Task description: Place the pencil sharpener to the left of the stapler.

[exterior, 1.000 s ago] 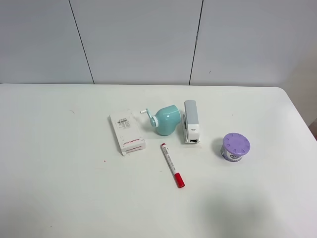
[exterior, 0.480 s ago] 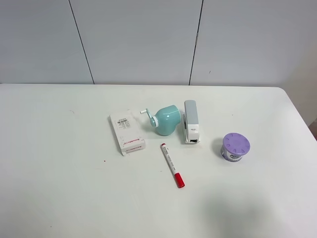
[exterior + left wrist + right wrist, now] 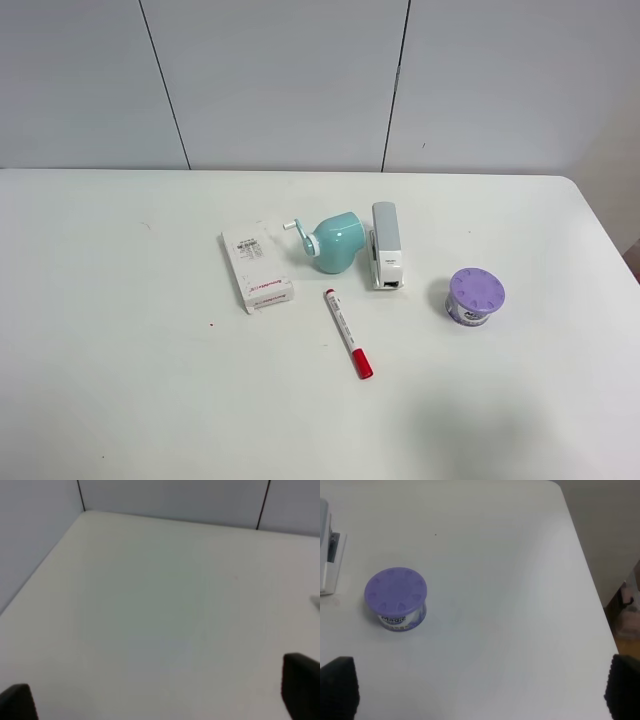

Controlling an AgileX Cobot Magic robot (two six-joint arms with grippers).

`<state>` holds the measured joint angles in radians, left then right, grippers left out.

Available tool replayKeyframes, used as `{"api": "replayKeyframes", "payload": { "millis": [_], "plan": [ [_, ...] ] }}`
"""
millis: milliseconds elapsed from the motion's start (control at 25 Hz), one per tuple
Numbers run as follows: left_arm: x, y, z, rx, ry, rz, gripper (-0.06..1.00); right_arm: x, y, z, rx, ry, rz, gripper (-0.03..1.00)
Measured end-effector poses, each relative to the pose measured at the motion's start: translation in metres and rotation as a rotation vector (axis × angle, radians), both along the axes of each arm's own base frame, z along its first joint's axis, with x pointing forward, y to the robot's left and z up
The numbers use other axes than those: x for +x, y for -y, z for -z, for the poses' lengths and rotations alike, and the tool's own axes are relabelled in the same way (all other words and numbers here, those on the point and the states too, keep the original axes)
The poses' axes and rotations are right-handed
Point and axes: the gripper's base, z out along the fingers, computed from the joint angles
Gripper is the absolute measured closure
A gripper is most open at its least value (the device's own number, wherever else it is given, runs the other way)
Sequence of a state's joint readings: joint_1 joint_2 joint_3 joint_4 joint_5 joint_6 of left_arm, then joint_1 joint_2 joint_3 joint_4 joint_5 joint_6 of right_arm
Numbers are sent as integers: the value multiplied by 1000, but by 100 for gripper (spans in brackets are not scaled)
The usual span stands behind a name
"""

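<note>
Pencil sharpener (image 3: 336,243) sitting just left of stapler (image 3: 386,245); placement looking done; both pincers spread wide, gripping nothing.

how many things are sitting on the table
5: a white box at left, the pencil sharpener right beside the stapler, a red-capped marker in front, and a purple-lidded tub at right. Nothing looks hidden.

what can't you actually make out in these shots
- Left claw, left wrist view: only two dark finger tips show, the rest cut off by the frame edge.
- Stapler, right wrist view: cut off by the frame edge.
- Tub label, exterior high view: print too small to read.
- Pencil sharpener and stapler: touching or apart, cannot tell.
</note>
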<state>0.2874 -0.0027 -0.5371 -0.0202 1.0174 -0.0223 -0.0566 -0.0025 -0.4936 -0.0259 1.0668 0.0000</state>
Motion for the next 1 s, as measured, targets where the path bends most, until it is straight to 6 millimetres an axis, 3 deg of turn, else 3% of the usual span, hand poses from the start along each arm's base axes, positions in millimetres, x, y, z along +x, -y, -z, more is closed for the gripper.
{"api": "replayKeyframes", "payload": {
  "millis": [640, 1000],
  "plan": [
    [-1, 0, 8, -8, -68, 5, -4, 0, 0, 0, 0, 0, 0, -2],
    [-2, -1, 8, -1, -69, 150, -4, 0, 0, 0, 0, 0, 0, -2]
  ]
}}
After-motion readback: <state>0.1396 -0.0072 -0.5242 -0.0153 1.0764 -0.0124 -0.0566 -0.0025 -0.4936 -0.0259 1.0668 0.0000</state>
